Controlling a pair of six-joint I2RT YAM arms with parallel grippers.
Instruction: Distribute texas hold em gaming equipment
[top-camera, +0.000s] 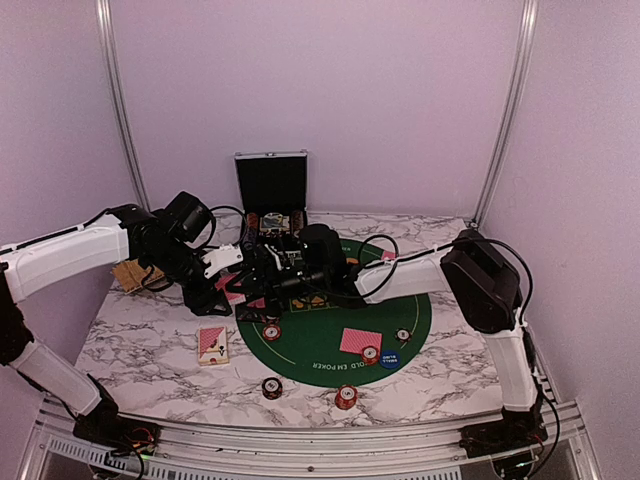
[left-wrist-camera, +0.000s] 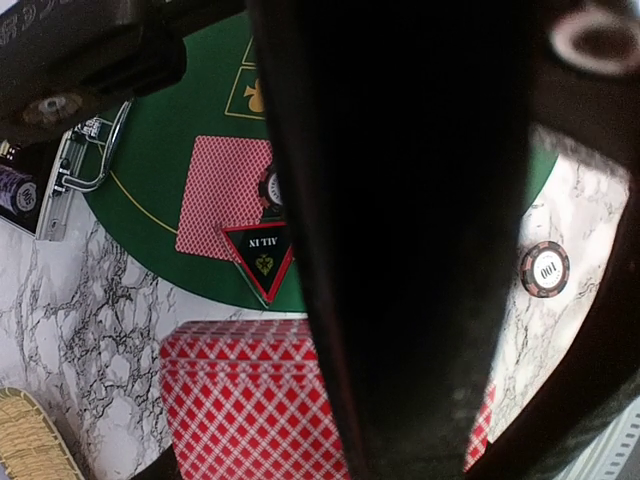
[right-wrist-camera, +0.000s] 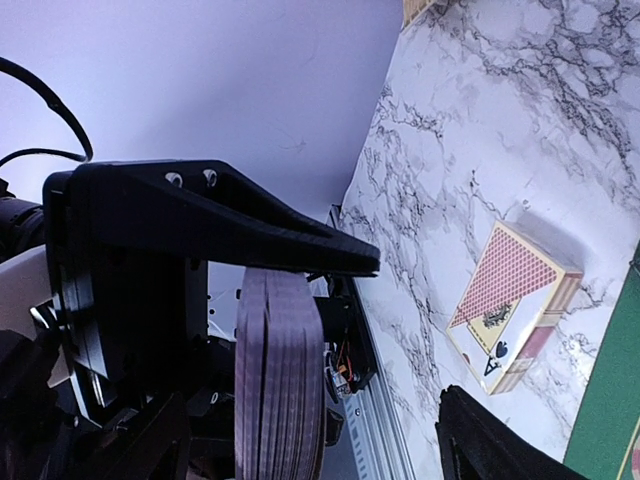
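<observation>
Starting with the top external view, both arms meet over the far left part of the green mat (top-camera: 330, 318). The left gripper (top-camera: 232, 283) reaches in from the left and the right gripper (top-camera: 264, 272) from the right, the two just beside each other; the arms mask what is between them. A boxed pack (top-camera: 212, 343) rests on the marble table (top-camera: 140, 340) near the mat's left rim. One dealt card (top-camera: 360, 340), poker chips (top-camera: 370, 354) and a blue disc (top-camera: 388, 360) lie on the mat's near side. From the left wrist, the deck (left-wrist-camera: 250, 400) of red-backed cards fills the bottom of the view, close under the camera, and the left gripper is clamped on it. A black finger (left-wrist-camera: 400, 240) crosses the middle. Beyond lies a single card (left-wrist-camera: 225, 195) with the triangular marker (left-wrist-camera: 262, 258) overlapping its near corner. From the right wrist, the deck (right-wrist-camera: 280, 380) appears edge-on, its card edges running up the view just under a black finger (right-wrist-camera: 250, 225); contact cannot be confirmed. The right jaws stand wide and hold nothing visible. Judgement: the deck lies immediately left of the right gripper, the only free hand. For a card pick, its fingers must close across the deck's thin direction, on the outermost card only.
</observation>
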